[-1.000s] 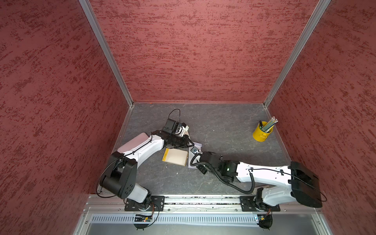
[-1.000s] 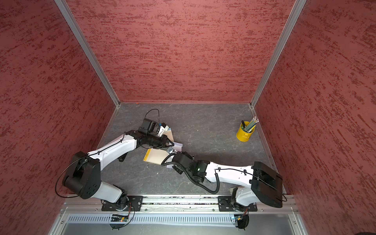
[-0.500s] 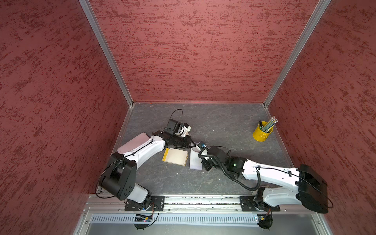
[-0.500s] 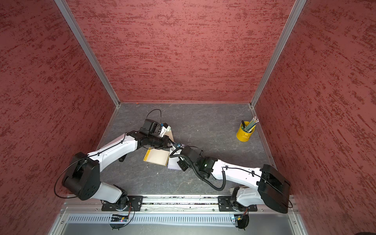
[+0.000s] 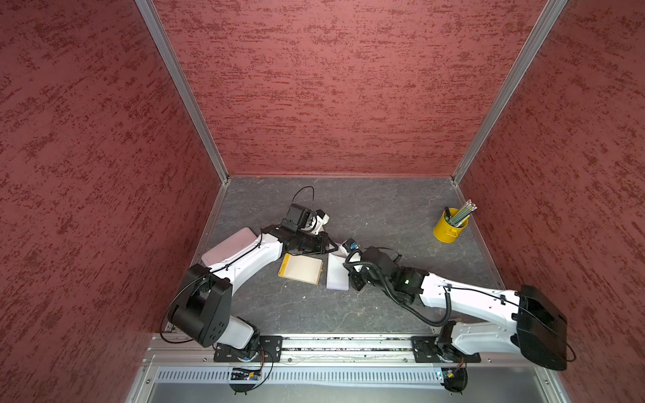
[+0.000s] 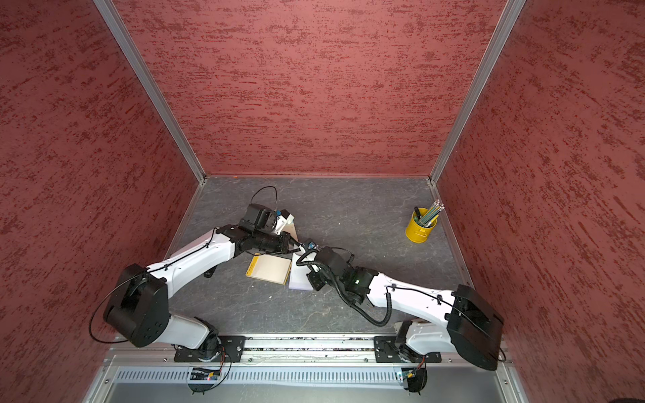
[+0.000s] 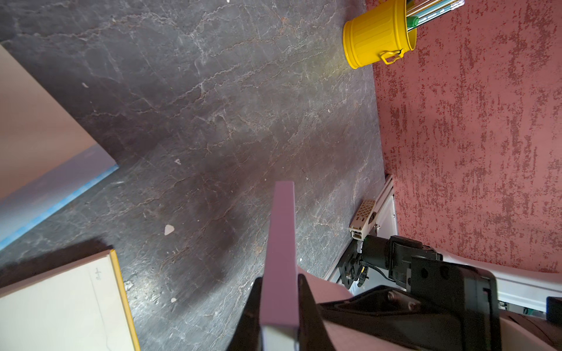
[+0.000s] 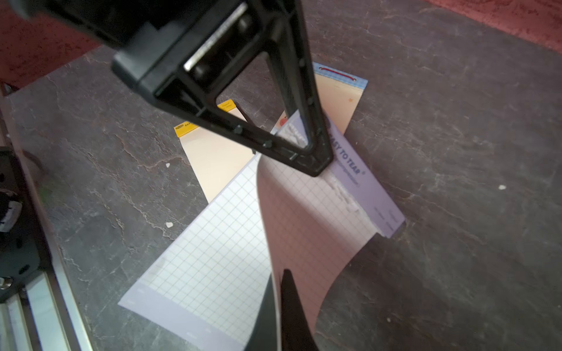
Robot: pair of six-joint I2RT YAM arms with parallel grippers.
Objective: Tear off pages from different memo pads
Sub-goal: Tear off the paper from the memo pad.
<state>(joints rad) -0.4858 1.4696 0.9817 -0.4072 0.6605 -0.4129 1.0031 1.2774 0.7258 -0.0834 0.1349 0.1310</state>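
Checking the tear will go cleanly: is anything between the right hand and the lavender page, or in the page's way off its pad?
Nothing visible. The right hand pinches the page directly at its free edge; the left hand holds the pad at its header, beyond the tear line.

Three memo pads: one cream pad with a yellow band [image 5: 301, 268], one lavender memo pad [image 8: 213, 258], one blue-bordered cream pad [image 8: 340, 91]. One lavender page [image 8: 304, 225], curled up off its pad. One pink case [image 5: 228, 246]. One yellow bucket [image 5: 448, 232], holding one dark marker [image 5: 447, 211] and a bunch of striped pencils [image 5: 462, 211] too tightly packed to count. Two robot arms, left arm [image 5: 251, 258] and right arm [image 5: 467, 296]. Two grippers, left gripper [image 7: 279, 276] and right gripper [image 8: 278, 275]. White flecks [image 7: 168, 229] on the table [image 5: 366, 216]: at least four in the left wrist view.
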